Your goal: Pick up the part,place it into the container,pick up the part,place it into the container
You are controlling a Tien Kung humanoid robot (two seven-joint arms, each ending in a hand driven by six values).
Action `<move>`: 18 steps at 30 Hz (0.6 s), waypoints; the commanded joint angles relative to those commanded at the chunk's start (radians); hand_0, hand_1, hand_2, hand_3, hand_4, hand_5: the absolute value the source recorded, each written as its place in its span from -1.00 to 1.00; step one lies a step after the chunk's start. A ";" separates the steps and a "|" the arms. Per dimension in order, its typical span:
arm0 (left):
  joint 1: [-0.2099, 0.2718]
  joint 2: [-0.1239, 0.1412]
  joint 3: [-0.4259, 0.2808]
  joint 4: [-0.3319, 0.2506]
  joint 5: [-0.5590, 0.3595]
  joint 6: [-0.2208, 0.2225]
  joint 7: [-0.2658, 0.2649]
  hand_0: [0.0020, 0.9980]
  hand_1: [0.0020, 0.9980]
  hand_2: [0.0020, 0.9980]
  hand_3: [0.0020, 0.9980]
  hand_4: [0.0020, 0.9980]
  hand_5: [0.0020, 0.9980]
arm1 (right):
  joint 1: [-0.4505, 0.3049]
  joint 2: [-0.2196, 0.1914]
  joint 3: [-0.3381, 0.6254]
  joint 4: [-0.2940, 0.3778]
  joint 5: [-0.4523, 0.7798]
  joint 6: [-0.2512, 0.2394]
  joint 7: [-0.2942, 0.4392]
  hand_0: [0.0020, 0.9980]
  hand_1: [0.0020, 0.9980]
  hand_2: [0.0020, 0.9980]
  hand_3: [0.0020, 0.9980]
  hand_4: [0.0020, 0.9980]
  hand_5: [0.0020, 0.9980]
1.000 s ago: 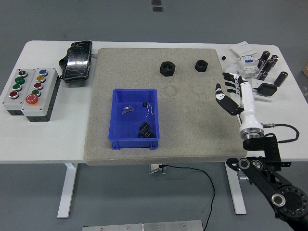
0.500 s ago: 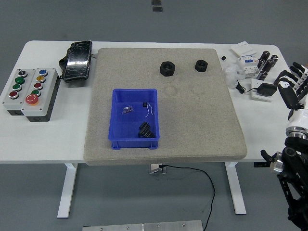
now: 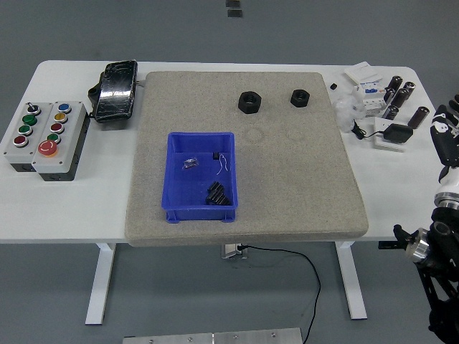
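Right hand (image 3: 446, 140): we see it at the far right edge of the view, over the white table (image 3: 72, 208), partly cut off by the frame — we cannot tell whether it is spread or curled, and nothing shows in its grasp.
Right arm (image 3: 439, 265): we see it rise from the lower right corner, outside the table's near edge.
Larger part (image 3: 249, 102): a black hexagonal nut lying flat on the grey mat (image 3: 287, 193), near the mat's far edge; we place it well apart from the right hand, far to that hand's left in the view.
Smaller part (image 3: 299, 97): a second black nut, just to the right of the larger one and apart from it — the nearer of the two to the hand, yet still well clear of it.
Container (image 3: 174, 208): a blue bin on the mat's left-centre; we see a few small dark pieces and a thin wire inside it, and neither nut in it.
Button boxes (image 3: 44, 137): two grey boxes with coloured buttons at the table's left end.
Black pouch (image 3: 115, 89): just beyond the mat's far left corner.
Clutter at right (image 3: 391, 107): dark cylinders, white boxes and a black adapter, lying between the mat and the right hand.
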State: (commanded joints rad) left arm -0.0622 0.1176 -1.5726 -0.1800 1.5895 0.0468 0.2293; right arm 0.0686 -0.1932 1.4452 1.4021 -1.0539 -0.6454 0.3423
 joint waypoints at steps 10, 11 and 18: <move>0.008 -0.014 -0.007 0.000 0.004 0.000 0.005 0.26 0.11 0.06 0.22 0.33 -0.26 | 0.012 0.002 0.006 0.014 -0.020 0.000 -0.008 0.28 0.39 0.45 0.39 0.30 -0.49; 0.009 -0.015 -0.010 0.000 0.006 0.001 0.006 0.26 0.11 0.06 0.22 0.33 -0.26 | 0.015 0.001 0.007 0.014 -0.020 0.000 -0.007 0.28 0.39 0.45 0.39 0.30 -0.49; 0.015 -0.019 -0.010 0.000 -0.016 0.011 0.003 0.26 0.11 0.06 0.22 0.33 -0.26 | 0.015 -0.005 0.007 0.016 0.000 0.000 0.006 0.29 0.39 0.45 0.39 0.31 -0.48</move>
State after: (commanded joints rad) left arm -0.0473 0.0983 -1.5828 -0.1800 1.5736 0.0574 0.2322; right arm 0.0831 -0.1982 1.4526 1.4178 -1.0542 -0.6454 0.3480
